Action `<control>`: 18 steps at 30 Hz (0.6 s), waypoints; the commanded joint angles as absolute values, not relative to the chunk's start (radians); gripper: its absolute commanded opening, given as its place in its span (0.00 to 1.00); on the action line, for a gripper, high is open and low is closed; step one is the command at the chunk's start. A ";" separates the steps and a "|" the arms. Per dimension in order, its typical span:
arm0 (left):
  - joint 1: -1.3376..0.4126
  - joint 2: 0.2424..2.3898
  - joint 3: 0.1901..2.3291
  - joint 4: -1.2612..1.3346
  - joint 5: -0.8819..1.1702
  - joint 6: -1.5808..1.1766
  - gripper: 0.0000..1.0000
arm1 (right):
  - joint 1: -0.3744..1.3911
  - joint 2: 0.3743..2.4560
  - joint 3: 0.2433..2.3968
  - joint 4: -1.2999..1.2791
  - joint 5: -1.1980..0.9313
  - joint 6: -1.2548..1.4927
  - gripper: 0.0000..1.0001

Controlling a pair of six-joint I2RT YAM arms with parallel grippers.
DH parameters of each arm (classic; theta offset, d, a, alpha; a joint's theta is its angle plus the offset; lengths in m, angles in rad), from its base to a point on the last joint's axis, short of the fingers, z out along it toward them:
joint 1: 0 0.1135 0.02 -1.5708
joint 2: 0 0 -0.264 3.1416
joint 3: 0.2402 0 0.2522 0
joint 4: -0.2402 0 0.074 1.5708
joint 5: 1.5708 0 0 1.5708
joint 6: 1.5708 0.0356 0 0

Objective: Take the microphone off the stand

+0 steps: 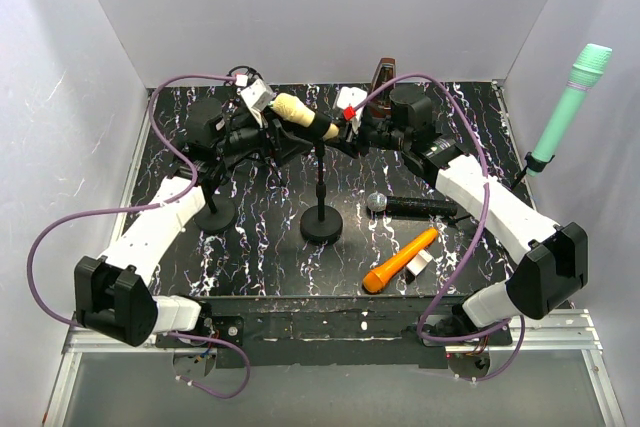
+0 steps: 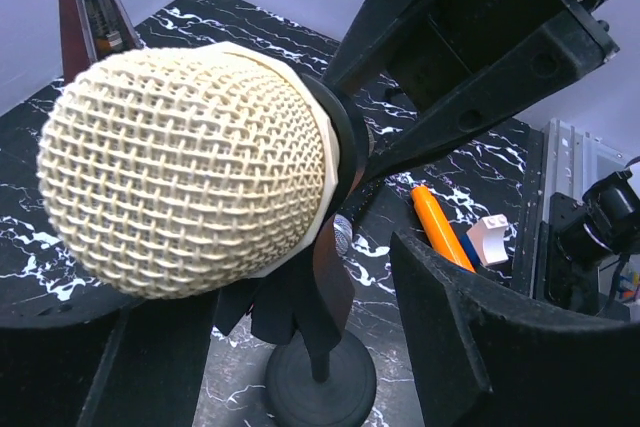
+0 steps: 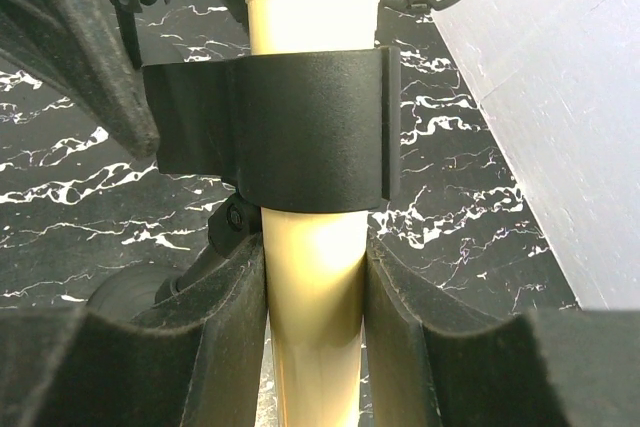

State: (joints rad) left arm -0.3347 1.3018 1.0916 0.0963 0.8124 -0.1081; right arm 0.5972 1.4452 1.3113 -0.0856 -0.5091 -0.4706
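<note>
A cream microphone (image 1: pixel 296 113) lies tilted in the clip of the black stand (image 1: pixel 321 223) at mid-table. In the left wrist view its mesh head (image 2: pixel 190 167) fills the upper left, with the stand's round base (image 2: pixel 320 383) below. My left gripper (image 1: pixel 258 129) sits at the head end and is open (image 2: pixel 265 287), with a gap between its right finger (image 2: pixel 480 347) and the head. My right gripper (image 1: pixel 347 133) is shut on the microphone's handle (image 3: pixel 310 287) just below the black clip (image 3: pixel 270 127), both pads pressed against it.
A black microphone (image 1: pixel 410 205), an orange one (image 1: pixel 400 259) and a small white block (image 1: pixel 418 263) lie right of the stand. A second stand base (image 1: pixel 215 215) sits to its left. A metronome (image 1: pixel 385 72) stands at the back, and a green microphone (image 1: pixel 570 107) by the right wall.
</note>
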 commanded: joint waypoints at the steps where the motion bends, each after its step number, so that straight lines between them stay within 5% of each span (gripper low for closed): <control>1: -0.324 1.318 1.089 0.084 0.894 -0.097 0.66 | 0.598 1.430 1.318 -0.106 -0.469 -0.437 0.01; 14: -0.322 1.391 1.071 0.167 0.910 -0.091 0.66 | 0.598 1.427 1.318 -0.103 -0.482 -0.428 0.01; 18: -0.322 1.413 1.092 0.161 0.946 -0.078 0.47 | 0.598 1.433 1.325 -0.104 -0.479 -0.426 0.01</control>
State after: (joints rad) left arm -0.3222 1.4014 1.0740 0.1463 0.9047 -0.0956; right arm 0.5972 1.4452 1.3113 -0.0849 -0.4881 -0.4473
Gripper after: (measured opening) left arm 0.569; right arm 0.446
